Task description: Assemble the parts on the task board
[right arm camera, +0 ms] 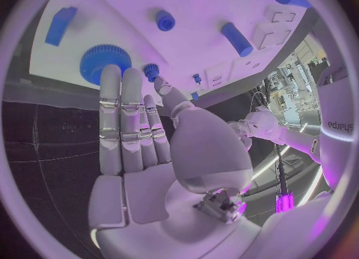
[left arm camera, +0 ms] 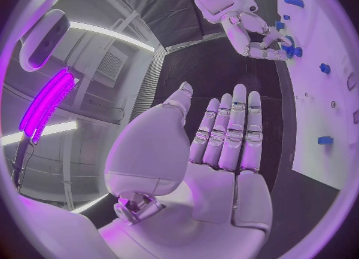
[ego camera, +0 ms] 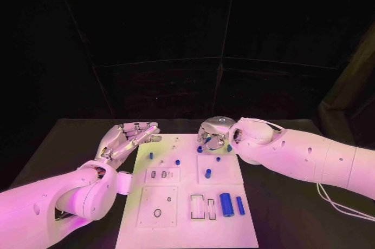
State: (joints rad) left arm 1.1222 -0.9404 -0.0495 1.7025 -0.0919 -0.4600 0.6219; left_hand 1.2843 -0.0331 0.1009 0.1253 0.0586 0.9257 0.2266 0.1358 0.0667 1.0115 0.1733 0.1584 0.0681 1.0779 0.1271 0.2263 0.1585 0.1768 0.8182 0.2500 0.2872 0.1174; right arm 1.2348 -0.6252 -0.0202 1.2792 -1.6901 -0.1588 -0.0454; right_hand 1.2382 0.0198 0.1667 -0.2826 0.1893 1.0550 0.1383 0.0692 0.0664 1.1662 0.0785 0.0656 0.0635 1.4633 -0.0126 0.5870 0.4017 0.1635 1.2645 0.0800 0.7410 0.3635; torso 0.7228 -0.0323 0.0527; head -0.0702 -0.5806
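The white task board (ego camera: pixel 187 227) lies in the middle of the black table. Small blue pegs (ego camera: pixel 177 162) and a short blue cylinder (ego camera: pixel 208 173) sit on its far half. Two longer blue cylinders (ego camera: pixel 226 204) lie near its right edge. My right hand (ego camera: pixel 212 134) hovers over the board's far edge, fingers pointing down at a blue gear (right arm camera: pixel 103 61). Its fingers (right arm camera: pixel 123 121) are straight and hold nothing, and the thumb tip is beside a small blue part (right arm camera: pixel 152 69). My left hand (ego camera: pixel 125 139) floats off the board's far left corner with fingers (left arm camera: pixel 232 133) extended and empty.
Rectangular and round sockets (ego camera: pixel 157 212) are cut into the board's near half. A blue block (right arm camera: pixel 60 26) lies close to the far edge by the gear. Bare black table (ego camera: pixel 289 216) stretches on both sides of the board, with a white cable (ego camera: pixel 336 205) at the right.
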